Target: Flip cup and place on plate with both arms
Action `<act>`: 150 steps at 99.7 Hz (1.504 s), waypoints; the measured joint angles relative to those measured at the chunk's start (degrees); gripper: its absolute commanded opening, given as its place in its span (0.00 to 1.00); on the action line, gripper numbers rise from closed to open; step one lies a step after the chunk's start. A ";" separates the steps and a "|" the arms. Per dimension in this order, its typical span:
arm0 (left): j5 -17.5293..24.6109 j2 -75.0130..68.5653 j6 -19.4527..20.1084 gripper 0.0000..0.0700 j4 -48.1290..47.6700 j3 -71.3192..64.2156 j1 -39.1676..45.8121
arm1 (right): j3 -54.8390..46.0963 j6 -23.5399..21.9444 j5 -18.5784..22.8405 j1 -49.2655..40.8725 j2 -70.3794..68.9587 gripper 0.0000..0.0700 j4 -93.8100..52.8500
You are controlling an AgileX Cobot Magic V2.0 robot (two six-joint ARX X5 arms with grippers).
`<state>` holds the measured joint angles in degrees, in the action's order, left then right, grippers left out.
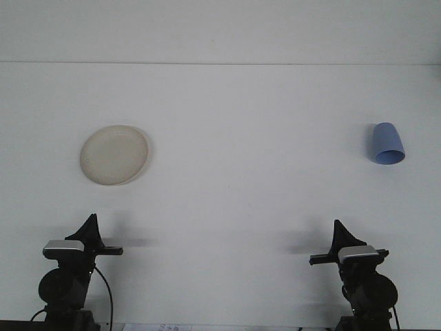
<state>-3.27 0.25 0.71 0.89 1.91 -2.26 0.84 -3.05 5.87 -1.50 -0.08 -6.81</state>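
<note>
On the white table, seen from the front, a cream plate lies flat at the left, in the middle depth. A blue cup sits far off at the right, well apart from the plate. The cup lies on its side, its open wide end toward the near edge, its narrower end pointing away and slightly toward the left. Nothing touches it, and it casts a faint shadow on its left side.

At the near edge, the left gripper sits low at the left, just nearer than the plate. The right gripper sits low at the right, nearer than the cup and a little to its left. Both point away over the table, each showing as a dark pointed shape above its wrist. Both are closed. Neither holds anything.
</note>
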 measured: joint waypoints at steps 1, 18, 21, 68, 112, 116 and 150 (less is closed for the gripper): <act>0.00 0.00 0.00 0.02 0.00 0.00 0.00 | 0.00 0.00 0.00 0.00 0.00 0.01 0.00; -0.02 0.00 0.00 0.02 0.00 0.00 0.00 | 0.00 0.00 0.00 0.00 0.00 0.01 0.00; 0.00 0.00 0.00 0.02 0.00 0.00 0.00 | 0.00 0.00 0.00 0.00 0.00 0.01 0.00; 0.00 0.00 0.00 0.02 0.00 0.00 0.00 | 0.00 -15.89 1.44 0.00 -0.02 0.01 2.99; 0.00 0.00 0.00 0.02 0.00 0.00 0.00 | 27.63 -12.20 -11.21 0.00 -18.71 0.75 -4.74; 0.00 0.00 0.00 0.02 0.00 0.00 0.00 | 30.18 -9.84 -12.87 0.00 -21.94 0.75 -6.27; 0.00 0.00 0.00 0.02 0.00 0.00 0.00 | 36.92 2.16 -16.11 8.11 -50.25 0.75 -0.52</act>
<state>-3.27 0.25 0.71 0.89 1.91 -2.26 37.76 -0.89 -10.24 6.61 -50.33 -7.33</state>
